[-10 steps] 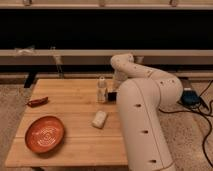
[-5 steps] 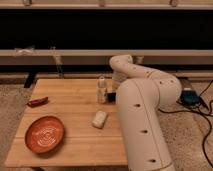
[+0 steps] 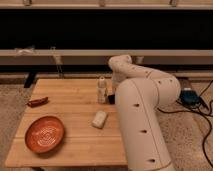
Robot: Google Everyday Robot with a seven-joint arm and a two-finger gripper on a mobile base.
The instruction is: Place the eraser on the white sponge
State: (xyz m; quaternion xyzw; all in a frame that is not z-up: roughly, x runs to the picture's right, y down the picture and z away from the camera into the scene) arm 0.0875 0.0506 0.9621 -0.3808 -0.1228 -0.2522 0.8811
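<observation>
The white sponge [image 3: 99, 119] lies on the wooden table [image 3: 75, 145], near its middle. My white arm rises from the lower right, bends at the back of the table and comes down just right of an upright white bottle [image 3: 102, 90]. My gripper [image 3: 111, 98] shows only as a small dark shape at the arm's end, low over the table beside the bottle and behind the sponge. The black eraser cannot be made out apart from that dark shape. It may be at the gripper or hidden by the arm.
An orange ribbed bowl [image 3: 45, 134] sits at the table's front left. A dark red object [image 3: 37, 101] lies at the left edge. The arm's bulky body [image 3: 142, 125] covers the table's right side. Cables and a blue device [image 3: 189, 95] lie on the floor to the right.
</observation>
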